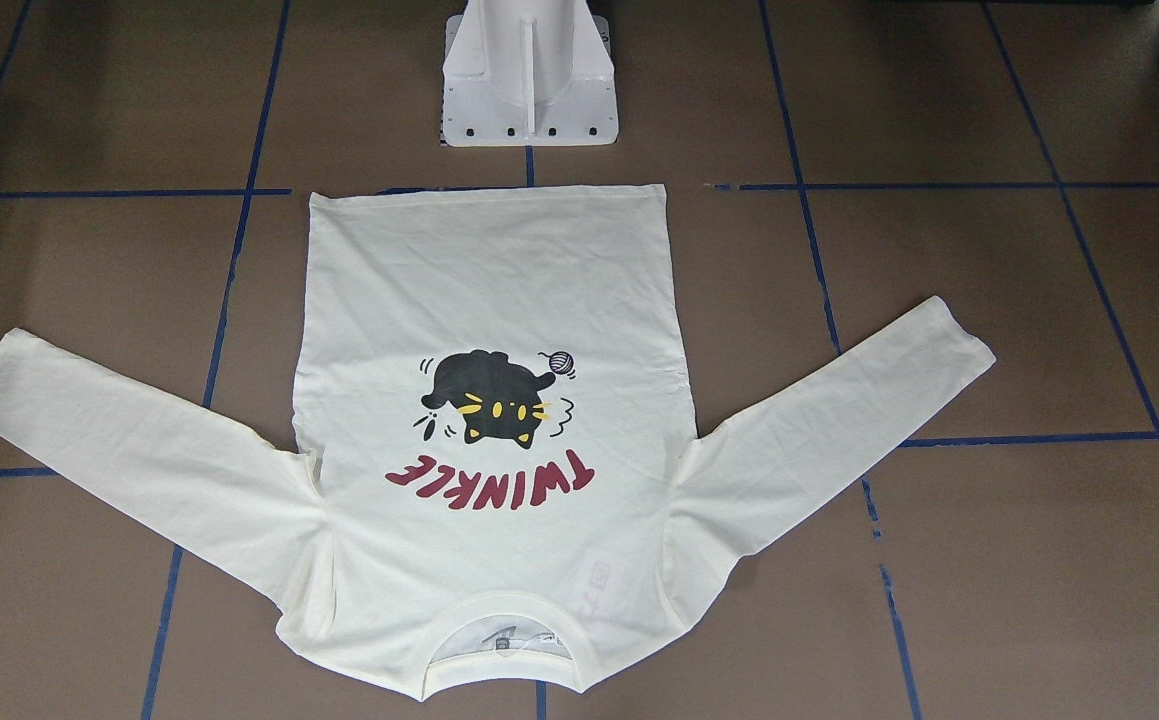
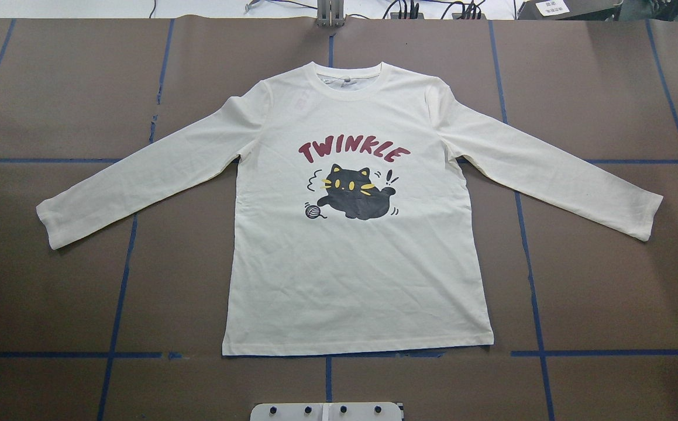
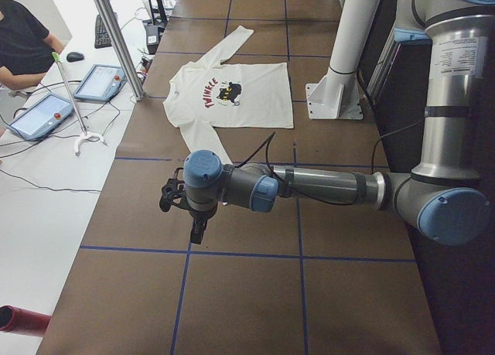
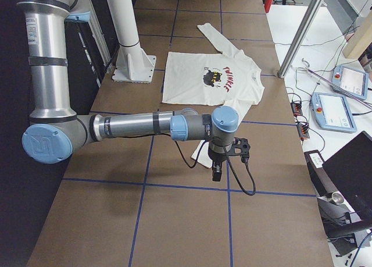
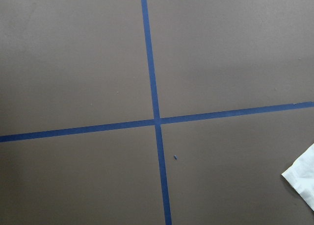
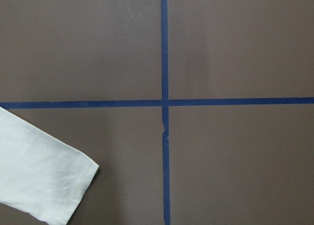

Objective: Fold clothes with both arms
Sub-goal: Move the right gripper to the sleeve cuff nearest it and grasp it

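There is one shirt on the brown table, lying flat with its print up, both sleeves spread out and the neck away from the white pedestal. There are two arms and two grippers, and neither touches the cloth.

The overhead and front views show the whole shirt with its cat and red lettering, but no arm at all. Only the side views show the arms. From the left end, the left arm reaches out low over the table with the left gripper pointing down, and the shirt lies beyond it toward the table's middle. From the right end, the right arm does the same, and the nearer sleeve ends just behind the right gripper. These views are too distant to tell whether either gripper is open or closed, though nothing hangs from them.

Each wrist camera adds one detail — a cuff. The left one shows a corner of a cuff beside crossing blue tape lines, and the right one shows a full sleeve end.

The left-end view also shows one person seated at a side desk.
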### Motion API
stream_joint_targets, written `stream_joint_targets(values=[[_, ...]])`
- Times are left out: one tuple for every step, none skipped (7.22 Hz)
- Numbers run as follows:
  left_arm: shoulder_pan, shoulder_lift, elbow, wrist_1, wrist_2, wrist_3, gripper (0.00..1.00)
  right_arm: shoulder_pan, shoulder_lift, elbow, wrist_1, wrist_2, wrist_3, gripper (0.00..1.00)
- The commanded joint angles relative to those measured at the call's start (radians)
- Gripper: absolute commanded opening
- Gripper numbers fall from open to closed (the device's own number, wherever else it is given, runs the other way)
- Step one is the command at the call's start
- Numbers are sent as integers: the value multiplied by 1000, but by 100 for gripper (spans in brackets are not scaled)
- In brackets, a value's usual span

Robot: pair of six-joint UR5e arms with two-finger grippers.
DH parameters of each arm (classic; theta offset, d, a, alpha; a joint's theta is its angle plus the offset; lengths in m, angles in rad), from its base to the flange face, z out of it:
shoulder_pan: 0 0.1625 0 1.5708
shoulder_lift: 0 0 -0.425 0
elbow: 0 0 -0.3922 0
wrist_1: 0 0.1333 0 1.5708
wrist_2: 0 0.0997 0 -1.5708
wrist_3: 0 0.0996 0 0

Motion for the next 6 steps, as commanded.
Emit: stream_joint_targets(values=[[6, 9, -22, 0, -1, 2, 100, 0, -10, -13, 4, 114, 6, 100], [11, 12, -53, 1, 0, 1, 100, -3, -8, -11, 8, 135, -3, 100], [13, 17, -58, -2, 8, 2, 100, -84, -8, -7, 104, 137, 12, 100], [13, 18, -58, -5, 6, 2, 100, -133, -31, -23, 137, 128, 78, 100], [13, 18, -58, -5, 6, 2, 100, -191, -21, -29, 140, 112, 94, 100], [13, 18, -56, -6, 6, 2, 100, -242, -19, -61, 200, 71, 107, 100]])
